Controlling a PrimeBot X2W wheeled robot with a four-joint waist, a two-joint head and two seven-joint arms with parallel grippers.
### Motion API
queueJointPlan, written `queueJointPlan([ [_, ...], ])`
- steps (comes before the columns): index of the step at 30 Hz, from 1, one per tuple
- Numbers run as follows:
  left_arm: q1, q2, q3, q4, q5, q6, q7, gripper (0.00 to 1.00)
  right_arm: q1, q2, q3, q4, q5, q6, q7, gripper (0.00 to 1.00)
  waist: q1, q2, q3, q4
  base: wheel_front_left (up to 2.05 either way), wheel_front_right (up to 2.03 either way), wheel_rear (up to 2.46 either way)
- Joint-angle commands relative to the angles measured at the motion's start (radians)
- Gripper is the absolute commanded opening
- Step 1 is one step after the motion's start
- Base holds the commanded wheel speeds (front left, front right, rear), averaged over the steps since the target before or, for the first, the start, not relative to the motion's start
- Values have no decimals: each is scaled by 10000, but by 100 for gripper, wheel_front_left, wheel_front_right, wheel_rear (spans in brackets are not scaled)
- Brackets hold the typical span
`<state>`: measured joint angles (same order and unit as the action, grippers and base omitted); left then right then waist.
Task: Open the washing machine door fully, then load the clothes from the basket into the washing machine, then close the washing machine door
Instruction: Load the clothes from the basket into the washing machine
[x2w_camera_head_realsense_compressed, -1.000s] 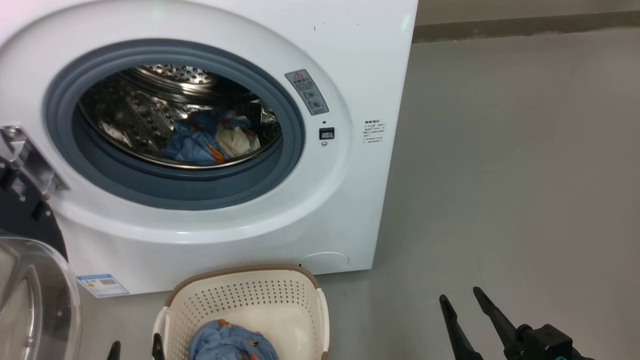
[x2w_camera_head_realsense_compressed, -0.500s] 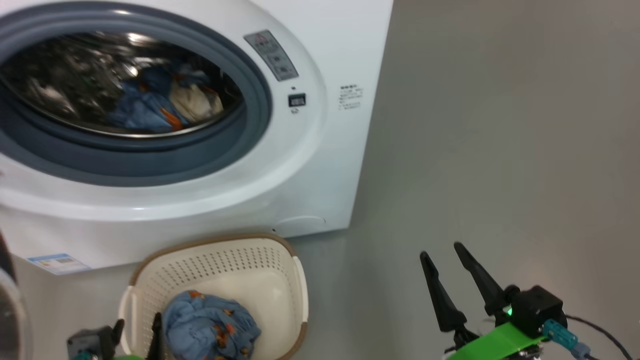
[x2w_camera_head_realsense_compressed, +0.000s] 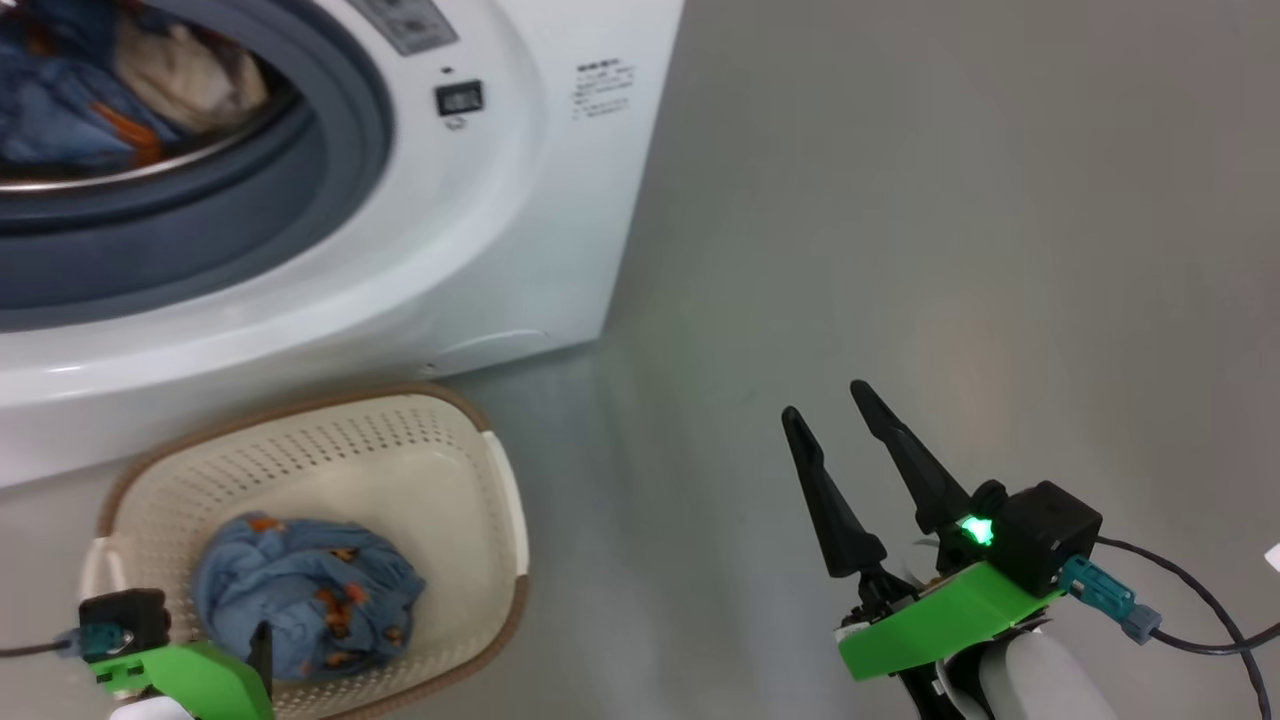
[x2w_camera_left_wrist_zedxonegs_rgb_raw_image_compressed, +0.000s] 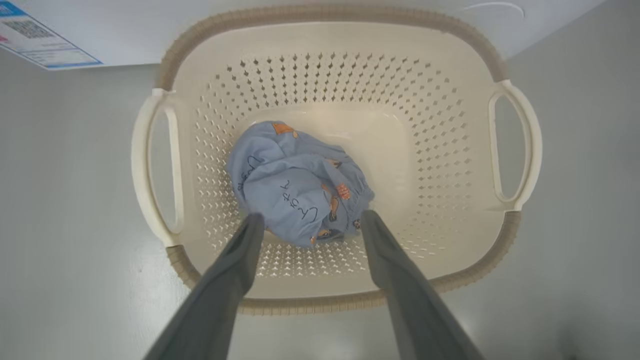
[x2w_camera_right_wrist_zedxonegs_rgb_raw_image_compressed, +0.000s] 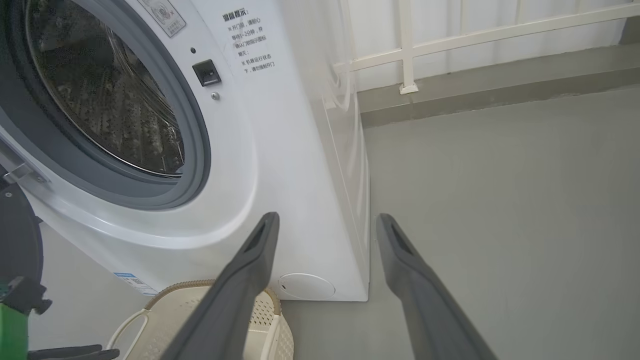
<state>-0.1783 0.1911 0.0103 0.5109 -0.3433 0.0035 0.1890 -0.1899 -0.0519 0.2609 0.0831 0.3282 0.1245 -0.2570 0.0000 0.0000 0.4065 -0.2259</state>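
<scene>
Grey floor (x2w_camera_head_realsense_compressed: 900, 200): basket (x2w_camera_head_realsense_compressed: 400, 450) broadside to washer (x2w_camera_head_realsense_compressed: 500, 250)

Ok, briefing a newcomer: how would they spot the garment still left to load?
Before the white washing machine sits a cream perforated basket. Inside lies a crumpled blue bundle with orange figures, alone there; the other clothes lie in the drum.

The washing machine (x2w_camera_head_realsense_compressed: 470, 260) is finished in smooth, glossy white, with a matt grey rubber gasket (x2w_camera_head_realsense_compressed: 230, 225) and a shiny perforated steel drum (x2w_camera_right_wrist_zedxonegs_rgb_raw_image_compressed: 115, 105). The basket (x2w_camera_left_wrist_zedxonegs_rgb_raw_image_compressed: 440, 150) is moulded in perforated cream plastic, and the clothes (x2w_camera_left_wrist_zedxonegs_rgb_raw_image_compressed: 295, 185) are made of soft, crumpled cloth.
</scene>
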Motion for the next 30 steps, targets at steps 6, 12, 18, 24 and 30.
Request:
queueJointPlan([
  [6, -1067, 545, 476, 999, -221, 218, 453, 100, -426, 16, 522, -365, 408, 62, -48, 100, 0, 0, 1416, -1205, 0, 0, 0],
  [12, -1913, 863, 573, 2132, -272, 364, 599, 100, -598, 16, 648, -508, 610, 62, -48, 100, 0, 0, 1985, -1571, 0, 0, 0],
  [18, -2682, 1387, 722, 3258, -254, 644, 663, 100, -707, 16, 759, -644, 774, 62, -48, 100, 0, 0, 2695, -1902, 0, 0, 0],
  [24, -3325, 1819, 900, 4029, -407, 658, 621, 100, -847, 16, 891, -827, 904, 62, -48, 100, 0, 0, 3459, -2143, 0, 0, 0],
  [30, -3851, 2134, 936, 4458, -462, 569, 421, 100, -1038, 16, 957, -994, 932, 62, -48, 100, 0, 0, 4135, -2283, 0, 0, 0],
])
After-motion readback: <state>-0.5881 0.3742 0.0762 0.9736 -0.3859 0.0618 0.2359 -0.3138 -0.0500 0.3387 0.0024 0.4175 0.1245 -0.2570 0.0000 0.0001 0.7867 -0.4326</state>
